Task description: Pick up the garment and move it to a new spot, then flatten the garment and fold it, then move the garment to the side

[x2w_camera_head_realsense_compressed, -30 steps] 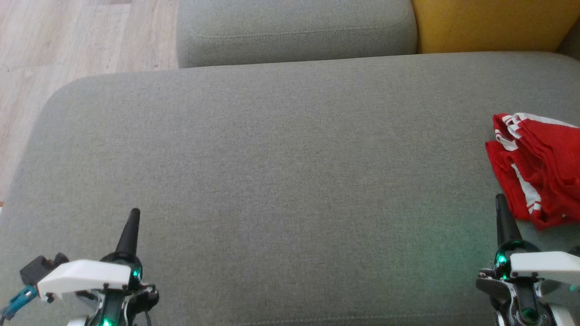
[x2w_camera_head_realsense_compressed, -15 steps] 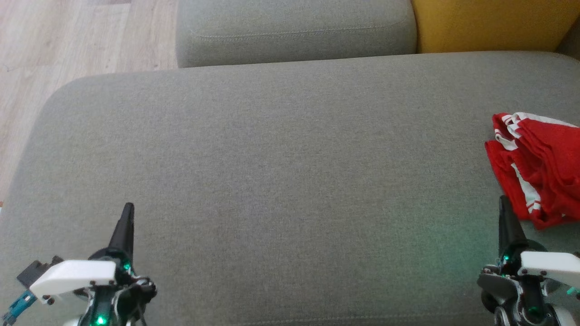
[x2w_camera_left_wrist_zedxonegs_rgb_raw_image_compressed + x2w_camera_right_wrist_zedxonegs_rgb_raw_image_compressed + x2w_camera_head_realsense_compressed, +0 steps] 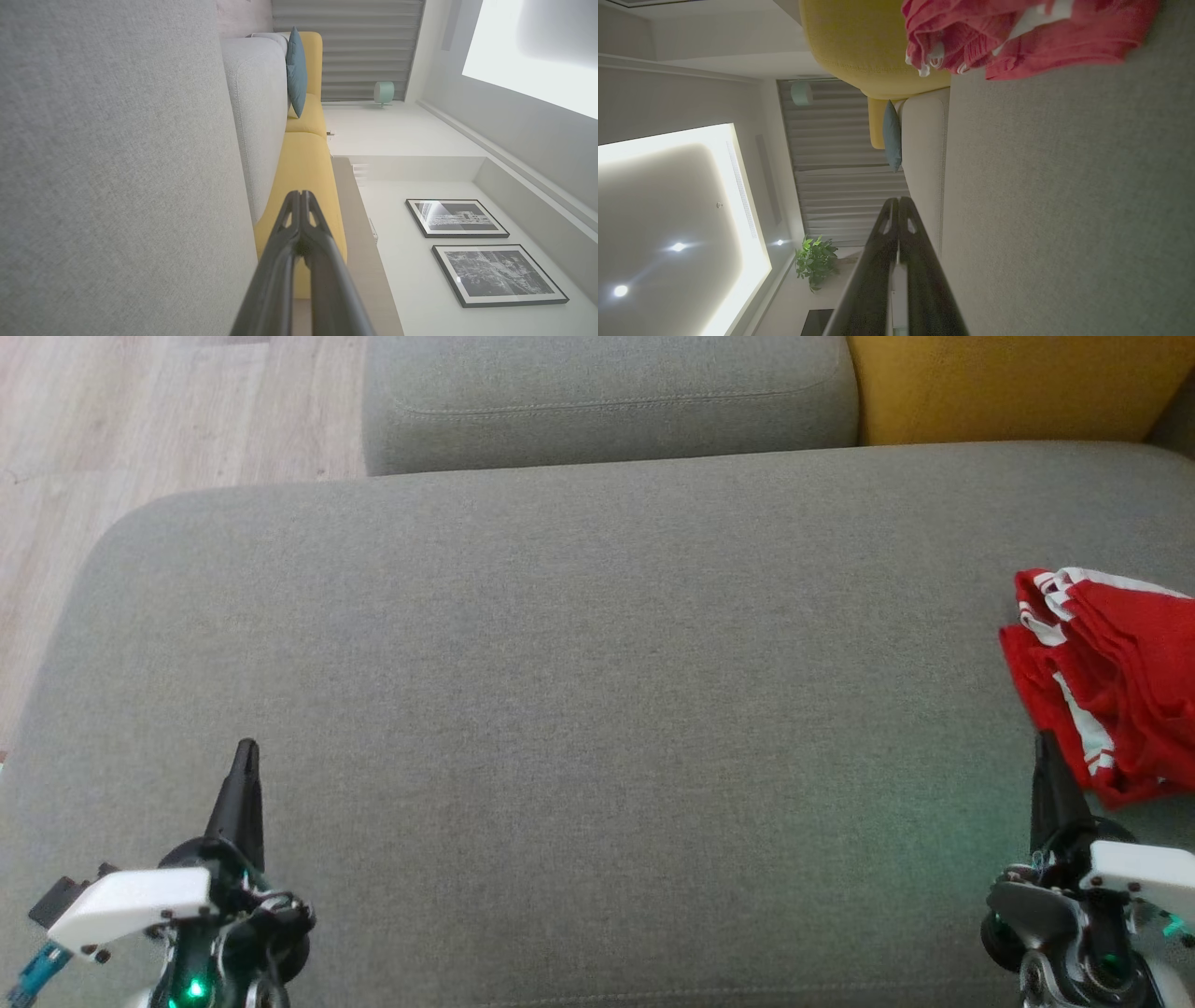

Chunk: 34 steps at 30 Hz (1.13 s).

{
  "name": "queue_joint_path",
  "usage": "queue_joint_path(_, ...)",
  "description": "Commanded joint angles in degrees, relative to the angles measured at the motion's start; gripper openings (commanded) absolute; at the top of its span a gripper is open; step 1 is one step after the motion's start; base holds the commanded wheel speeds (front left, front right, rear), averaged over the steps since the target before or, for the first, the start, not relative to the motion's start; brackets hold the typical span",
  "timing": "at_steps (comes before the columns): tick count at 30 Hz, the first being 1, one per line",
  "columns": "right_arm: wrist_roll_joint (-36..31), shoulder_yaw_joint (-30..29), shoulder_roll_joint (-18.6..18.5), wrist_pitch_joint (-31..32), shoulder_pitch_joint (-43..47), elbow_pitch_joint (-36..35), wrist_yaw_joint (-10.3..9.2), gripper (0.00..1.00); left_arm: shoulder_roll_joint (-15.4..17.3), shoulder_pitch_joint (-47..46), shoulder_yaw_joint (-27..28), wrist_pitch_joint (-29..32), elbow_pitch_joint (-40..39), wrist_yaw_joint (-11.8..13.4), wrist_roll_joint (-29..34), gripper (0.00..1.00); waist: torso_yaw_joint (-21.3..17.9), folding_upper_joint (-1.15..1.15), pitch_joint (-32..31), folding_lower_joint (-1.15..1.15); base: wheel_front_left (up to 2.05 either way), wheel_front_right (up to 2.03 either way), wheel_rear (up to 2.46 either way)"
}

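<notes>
Since a second ago your left tool (image 3: 246, 748) and right tool (image 3: 1044, 738), both pinched shut and empty, have drifted slightly outward, while the crumpled red white-striped garment (image 3: 1111, 681) stays at the right edge of the grey fabric sofa seat (image 3: 597, 663), just beside the right tool, with pale wood floor (image 3: 140, 420) past its left end.

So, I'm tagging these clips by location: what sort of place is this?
Most likely a home living room: a grey sofa seat with a yellow section beside it, framed pictures on the wall, and a potted plant by the curtains.
</notes>
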Motion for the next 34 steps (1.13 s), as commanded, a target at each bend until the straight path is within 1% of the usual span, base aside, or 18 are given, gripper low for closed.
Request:
queue_joint_path(1,0.39,1.12,-1.19,0.4,-3.02,-1.81,-0.04,0.0,0.6,-3.04,2.09,0.48,-1.5,-0.4,-0.17,0.0,0.0,0.0,0.0,0.0,0.0,0.0,0.0)
queue_joint_path(34,-0.13,0.51,-0.75,0.89,-3.07,-1.77,-0.04,0.0,0.16,-3.09,2.7,0.98,-1.47,-0.4,0.35,0.0,0.0,0.0,0.0,0.0,0.0,0.0,0.0)
